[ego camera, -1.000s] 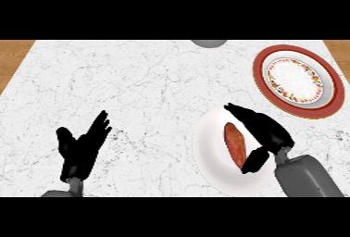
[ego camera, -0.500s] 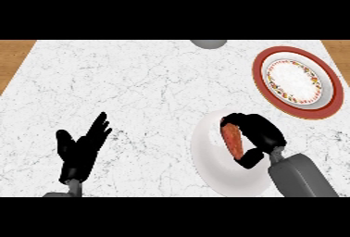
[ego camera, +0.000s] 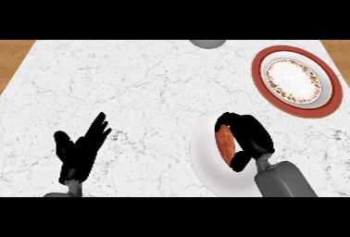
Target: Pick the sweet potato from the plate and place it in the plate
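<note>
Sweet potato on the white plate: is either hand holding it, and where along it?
The right hand curls over the sweet potato, fingers at its far end and thumb at its near end. The left hand holds nothing.

A sweet potato (ego camera: 225, 142) lies on the plain plate (ego camera: 205, 162) at lower right of the frame. A second, patterned plate (ego camera: 295, 81) sits at upper right, apart from it. Both rest on the counter (ego camera: 137, 88).

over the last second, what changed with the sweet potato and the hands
The right hand came down over the white plate and curled its fingers round the sweet potato, which still lies on that plate. The left hand stayed open at lower left; the red-rimmed plate did not move.
</note>
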You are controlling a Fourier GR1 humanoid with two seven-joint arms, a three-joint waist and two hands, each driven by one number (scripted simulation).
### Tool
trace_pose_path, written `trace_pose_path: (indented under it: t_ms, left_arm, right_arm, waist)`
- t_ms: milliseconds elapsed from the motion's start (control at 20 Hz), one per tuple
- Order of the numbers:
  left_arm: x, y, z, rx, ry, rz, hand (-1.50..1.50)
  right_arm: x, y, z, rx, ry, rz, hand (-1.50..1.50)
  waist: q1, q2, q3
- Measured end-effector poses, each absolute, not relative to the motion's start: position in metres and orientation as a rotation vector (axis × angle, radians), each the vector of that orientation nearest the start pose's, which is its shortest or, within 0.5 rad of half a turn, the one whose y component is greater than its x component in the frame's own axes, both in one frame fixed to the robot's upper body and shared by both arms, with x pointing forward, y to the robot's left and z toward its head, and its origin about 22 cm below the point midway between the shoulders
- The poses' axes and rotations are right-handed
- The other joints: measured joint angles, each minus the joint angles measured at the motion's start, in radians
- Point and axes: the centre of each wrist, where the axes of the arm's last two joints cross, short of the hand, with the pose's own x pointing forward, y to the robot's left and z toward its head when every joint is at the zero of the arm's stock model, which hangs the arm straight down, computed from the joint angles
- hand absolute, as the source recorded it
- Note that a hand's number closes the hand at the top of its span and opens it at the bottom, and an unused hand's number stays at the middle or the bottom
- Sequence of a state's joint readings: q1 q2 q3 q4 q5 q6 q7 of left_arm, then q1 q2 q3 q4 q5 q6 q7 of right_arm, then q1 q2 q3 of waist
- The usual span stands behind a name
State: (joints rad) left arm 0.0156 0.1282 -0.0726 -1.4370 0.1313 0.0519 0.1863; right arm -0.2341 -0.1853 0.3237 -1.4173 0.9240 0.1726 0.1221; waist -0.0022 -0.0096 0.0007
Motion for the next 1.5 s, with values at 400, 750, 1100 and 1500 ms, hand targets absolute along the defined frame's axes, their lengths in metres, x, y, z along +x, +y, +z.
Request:
trace_pose_path:
  t_ms: [400, 750, 1100, 1500]
  left_arm:
    - [0.233, 0.244, -0.030, 0.009, -1.220, 0.001, 0.00]
    - [0.234, 0.239, -0.027, 0.000, -1.214, -0.003, 0.00]
    - [0.235, 0.243, -0.027, -0.005, -1.216, -0.005, 0.00]
    - [0.235, 0.240, -0.029, -0.001, -1.232, -0.014, 0.00]
  right_arm:
    - [0.251, -0.114, 0.046, -0.840, -1.560, 0.904, 1.50]
    - [0.240, -0.115, 0.075, -0.944, -1.665, 0.554, 1.50]
    - [0.255, -0.161, 0.085, -0.950, -1.674, 0.245, 1.50]
    - [0.300, -0.239, 0.071, -1.053, -1.693, 0.082, 1.50]
  waist:
    - [-0.004, 0.002, 0.002]
    - [-0.002, 0.004, 0.002]
    - [0.001, 0.007, 0.003]
    - [0.009, 0.009, 0.004]
